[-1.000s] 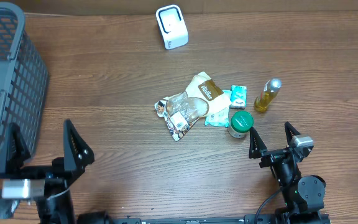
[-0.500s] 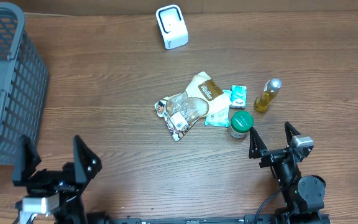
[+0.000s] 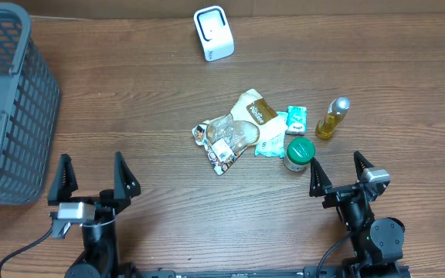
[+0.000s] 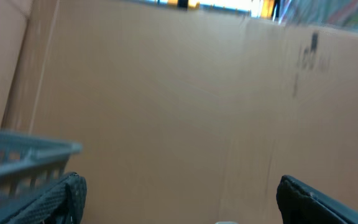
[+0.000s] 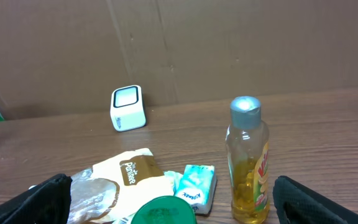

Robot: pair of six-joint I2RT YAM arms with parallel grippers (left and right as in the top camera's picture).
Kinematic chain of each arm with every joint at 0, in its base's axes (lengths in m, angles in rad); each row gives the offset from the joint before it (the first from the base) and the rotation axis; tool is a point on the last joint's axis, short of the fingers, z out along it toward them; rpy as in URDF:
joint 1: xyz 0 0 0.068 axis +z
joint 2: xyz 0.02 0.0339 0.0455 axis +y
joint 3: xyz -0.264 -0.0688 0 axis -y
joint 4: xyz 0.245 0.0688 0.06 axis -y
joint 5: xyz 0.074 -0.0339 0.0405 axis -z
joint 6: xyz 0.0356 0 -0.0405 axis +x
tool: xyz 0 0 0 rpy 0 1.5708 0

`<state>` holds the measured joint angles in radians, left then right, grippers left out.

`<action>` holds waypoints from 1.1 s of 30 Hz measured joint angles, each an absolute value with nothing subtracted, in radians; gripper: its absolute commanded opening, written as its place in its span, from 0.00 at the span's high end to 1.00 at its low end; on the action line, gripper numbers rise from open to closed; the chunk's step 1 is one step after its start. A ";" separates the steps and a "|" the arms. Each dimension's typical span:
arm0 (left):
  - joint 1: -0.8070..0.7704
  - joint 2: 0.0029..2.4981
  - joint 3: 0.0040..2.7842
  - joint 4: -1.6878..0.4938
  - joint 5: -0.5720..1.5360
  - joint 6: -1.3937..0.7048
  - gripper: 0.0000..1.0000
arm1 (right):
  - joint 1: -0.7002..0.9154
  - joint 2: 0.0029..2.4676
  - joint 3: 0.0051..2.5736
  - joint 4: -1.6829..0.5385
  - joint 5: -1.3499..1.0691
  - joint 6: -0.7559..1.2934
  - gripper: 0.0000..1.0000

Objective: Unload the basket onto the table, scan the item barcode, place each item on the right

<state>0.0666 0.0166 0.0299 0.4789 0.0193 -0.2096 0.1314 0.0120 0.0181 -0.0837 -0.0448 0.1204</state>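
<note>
Scanner (image 3: pixel 213 32): white, upright, well behind the other items.
Snack bags (image 3: pixel 234 131): 2, crumpled, overlapping, lying flat.
Tissue pack (image 3: pixel 297 120): teal, flat, just right of bags.
Jar (image 3: pixel 299 153): green lid, upright, near pack.
Bottle (image 3: pixel 332 118): yellow liquid, silver cap, upright, rightmost.

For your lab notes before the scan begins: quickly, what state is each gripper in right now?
Left gripper: open, holding nothing.
Right gripper: open, holding nothing.
</note>
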 measured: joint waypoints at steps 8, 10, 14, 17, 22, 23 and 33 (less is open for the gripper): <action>0.067 0.016 0.012 0.260 0.020 -0.137 0.00 | 0.131 0.012 0.018 -0.083 -0.045 0.120 0.00; 0.067 0.016 0.011 0.204 0.020 -0.110 0.00 | 0.131 0.012 0.018 -0.083 -0.045 0.120 0.00; 0.067 0.016 0.009 0.111 0.019 -0.062 0.00 | 0.131 0.012 0.018 -0.083 -0.045 0.120 0.00; 0.067 0.016 0.009 0.038 0.018 -0.038 0.01 | 0.131 0.012 0.018 -0.083 -0.045 0.120 0.00; 0.065 0.016 0.009 -0.073 -0.005 -0.018 0.00 | 0.131 0.012 0.018 -0.083 -0.045 0.120 0.00; 0.065 0.016 0.009 -0.077 -0.011 -0.014 0.00 | 0.131 0.012 0.018 -0.084 -0.045 0.120 0.00; 0.046 0.015 0.009 -0.078 -0.022 0.010 0.01 | 0.131 0.012 0.018 -0.084 -0.044 0.120 0.00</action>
